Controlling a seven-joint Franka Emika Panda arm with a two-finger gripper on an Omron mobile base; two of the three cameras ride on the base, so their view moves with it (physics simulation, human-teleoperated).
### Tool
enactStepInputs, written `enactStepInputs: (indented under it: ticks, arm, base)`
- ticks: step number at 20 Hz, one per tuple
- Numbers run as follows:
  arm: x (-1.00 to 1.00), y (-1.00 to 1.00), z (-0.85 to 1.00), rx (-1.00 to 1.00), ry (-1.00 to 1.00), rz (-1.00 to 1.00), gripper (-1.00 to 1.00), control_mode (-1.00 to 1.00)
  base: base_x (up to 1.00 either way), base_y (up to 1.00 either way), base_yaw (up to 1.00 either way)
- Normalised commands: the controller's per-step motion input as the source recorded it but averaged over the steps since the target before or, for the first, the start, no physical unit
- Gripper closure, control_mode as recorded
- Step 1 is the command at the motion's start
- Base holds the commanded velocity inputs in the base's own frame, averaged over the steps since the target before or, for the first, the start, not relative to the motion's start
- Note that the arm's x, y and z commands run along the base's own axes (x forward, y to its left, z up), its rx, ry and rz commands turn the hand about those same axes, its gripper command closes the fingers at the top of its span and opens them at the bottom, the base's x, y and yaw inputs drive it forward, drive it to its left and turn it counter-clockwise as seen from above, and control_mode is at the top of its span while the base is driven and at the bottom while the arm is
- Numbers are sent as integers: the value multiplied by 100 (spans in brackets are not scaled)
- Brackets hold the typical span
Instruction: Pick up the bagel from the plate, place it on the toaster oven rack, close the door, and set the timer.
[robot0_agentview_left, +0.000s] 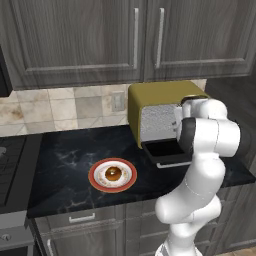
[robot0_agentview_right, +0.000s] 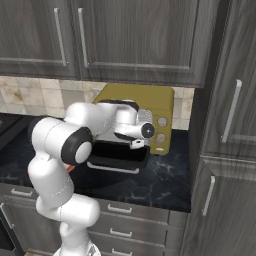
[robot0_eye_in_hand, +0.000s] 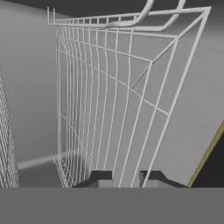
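Bagel (robot0_agentview_left: 113, 174), golden-brown with darker centre, sits on plate (robot0_agentview_left: 98, 184).

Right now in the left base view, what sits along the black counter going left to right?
Round white plate with orange-red rim holding the small golden-brown bagel → olive-yellow toaster oven with its dark glass door folded open.

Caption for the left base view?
Bagel sits on the plate while the arm reaches into the open toaster oven.

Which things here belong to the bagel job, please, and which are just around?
Job:
- bagel
- plate
- rack
- door
- toaster oven

Just around:
- upper cabinets
- wall outlet
- drawers
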Motion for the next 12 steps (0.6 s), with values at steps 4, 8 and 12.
enactStepInputs:
  ticks: [4, 8, 12]
  arm:
    - [-100, -43, -100, -4, 50, 4, 100, -100]
    - [-100, -46, -100, -3, 42, 6, 100, -100]
    - [-100, -27, -100, -9, 48, 3, 100, -100]
  base:
    - [0, 0, 0]
    - [0, 0, 0]
    - [0, 0, 0]
